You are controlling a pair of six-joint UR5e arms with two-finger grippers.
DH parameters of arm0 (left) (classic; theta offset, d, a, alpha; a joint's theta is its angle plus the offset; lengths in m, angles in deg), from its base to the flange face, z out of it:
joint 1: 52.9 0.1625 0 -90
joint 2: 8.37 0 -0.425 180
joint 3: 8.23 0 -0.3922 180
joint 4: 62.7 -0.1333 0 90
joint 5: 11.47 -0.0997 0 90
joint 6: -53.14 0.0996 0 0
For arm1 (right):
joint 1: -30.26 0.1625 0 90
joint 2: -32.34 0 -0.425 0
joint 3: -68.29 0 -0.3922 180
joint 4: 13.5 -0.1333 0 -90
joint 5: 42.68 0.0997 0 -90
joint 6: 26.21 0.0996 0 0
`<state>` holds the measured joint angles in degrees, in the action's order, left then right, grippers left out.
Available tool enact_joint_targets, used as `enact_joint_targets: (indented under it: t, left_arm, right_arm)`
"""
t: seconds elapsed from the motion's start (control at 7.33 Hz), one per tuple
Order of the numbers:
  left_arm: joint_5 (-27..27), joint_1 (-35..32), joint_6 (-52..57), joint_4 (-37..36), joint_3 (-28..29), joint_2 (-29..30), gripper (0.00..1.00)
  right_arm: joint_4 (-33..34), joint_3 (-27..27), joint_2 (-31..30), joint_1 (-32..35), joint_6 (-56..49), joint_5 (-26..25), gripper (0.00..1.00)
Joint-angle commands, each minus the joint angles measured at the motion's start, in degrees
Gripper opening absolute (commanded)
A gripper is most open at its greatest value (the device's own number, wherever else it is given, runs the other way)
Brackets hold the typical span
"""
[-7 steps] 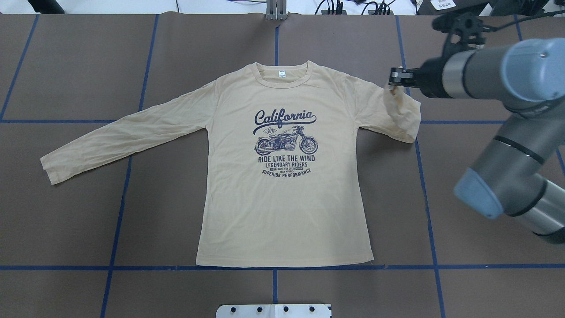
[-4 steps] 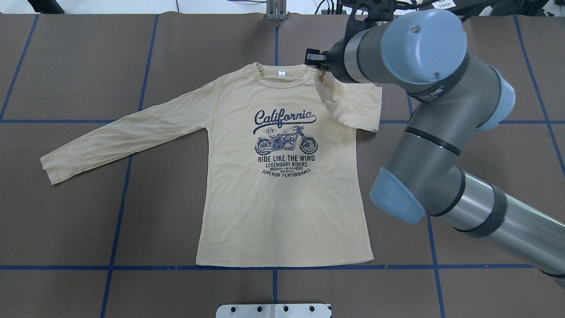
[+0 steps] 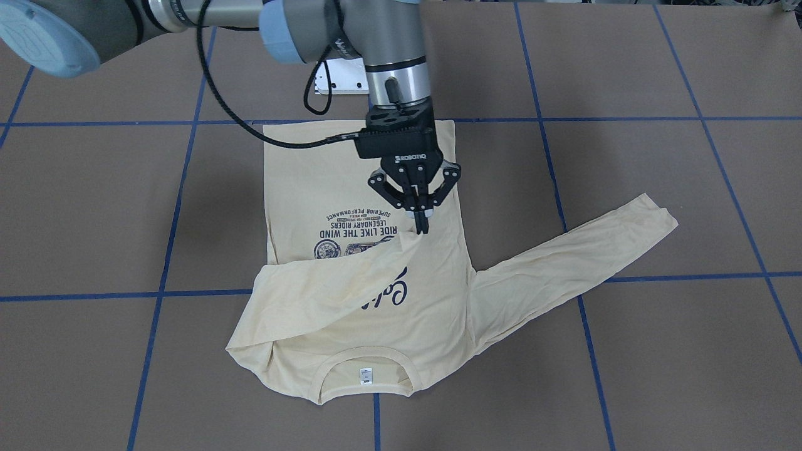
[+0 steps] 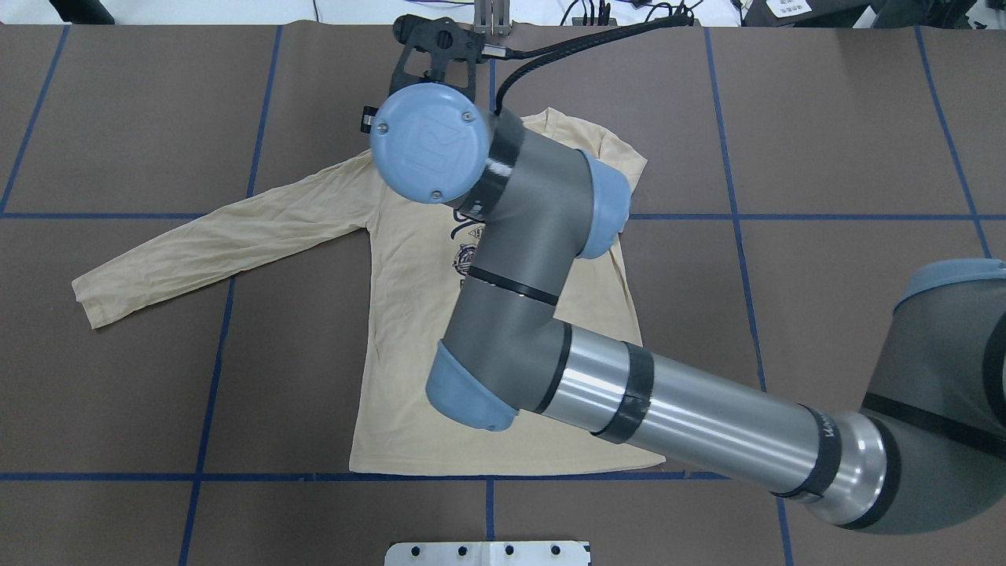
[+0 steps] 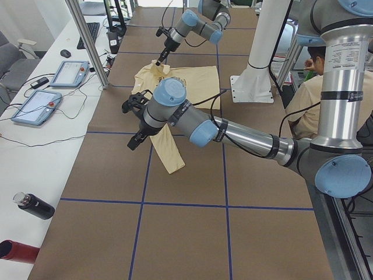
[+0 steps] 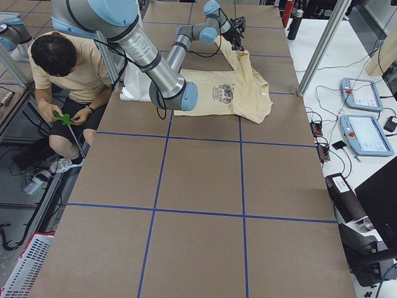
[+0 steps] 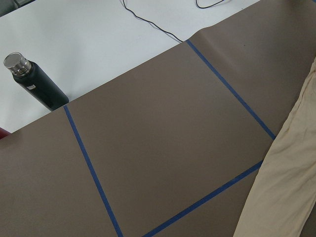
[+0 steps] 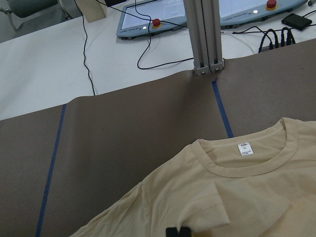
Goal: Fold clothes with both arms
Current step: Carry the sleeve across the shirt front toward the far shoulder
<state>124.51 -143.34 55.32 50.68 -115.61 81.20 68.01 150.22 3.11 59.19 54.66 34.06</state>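
The pale cream long-sleeved T-shirt [image 4: 409, 377] lies flat, print up, collar [image 3: 366, 366] toward the far edge. My right gripper [image 3: 423, 225] is shut on the cuff of the right sleeve [image 3: 326, 282], which is drawn across the chest and covers part of the navy print [image 3: 357, 232]. Its fingertips [image 8: 178, 231] show at the bottom of the right wrist view, near the collar tag [image 8: 245, 148]. In the overhead view my right arm [image 4: 511, 259] hides that gripper. The left sleeve [image 4: 212, 244] lies stretched out flat. My left gripper [image 5: 134, 140] hovers over that sleeve; I cannot tell whether it is open or shut.
A white base plate [image 4: 487, 553] sits at the near edge and a metal post [image 4: 491, 20] at the far edge. A black bottle [image 7: 34, 81] and teach pendants [image 5: 70, 73] lie on the white bench beyond the table. A seated person [image 6: 65, 68] is beside the robot.
My right gripper has carried the right sleeve cuff from the shirt's right side leftward past the collar and over the chest. My right arm now covers the print in the overhead view.
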Motion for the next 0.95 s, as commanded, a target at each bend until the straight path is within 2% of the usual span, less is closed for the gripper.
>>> enact_joint_targets:
  t: [0.0, 0.27, 0.41, 0.55, 0.82]
  left_arm:
    - [0.0, -0.1, -0.2, 0.0, 0.0, 0.0, 1.0]
    - [0.0, 0.0, -0.2, 0.0, -0.1, -0.7, 1.0]
    - [0.0, 0.0, -0.2, 0.0, -0.1, -0.8, 1.0]
    - [0.0, 0.0, -0.2, 0.0, -0.2, -0.8, 1.0]
    - [0.1, 0.0, -0.1, 0.0, -0.2, -0.9, 1.0]
  right_arm:
    - [-0.2, -11.4, 7.3, -1.0, 1.1, -0.8, 0.0]
    - [-0.6, -22.4, 13.4, -1.0, 2.7, -0.7, 0.0]
    - [-0.9, -24.3, 14.1, -1.1, 5.6, -0.6, 0.96]
    - [-0.9, -26.5, 16.4, -0.9, 6.6, 0.0, 0.99]
    - [-0.8, -27.7, 18.9, 0.3, 7.5, 3.7, 0.99]
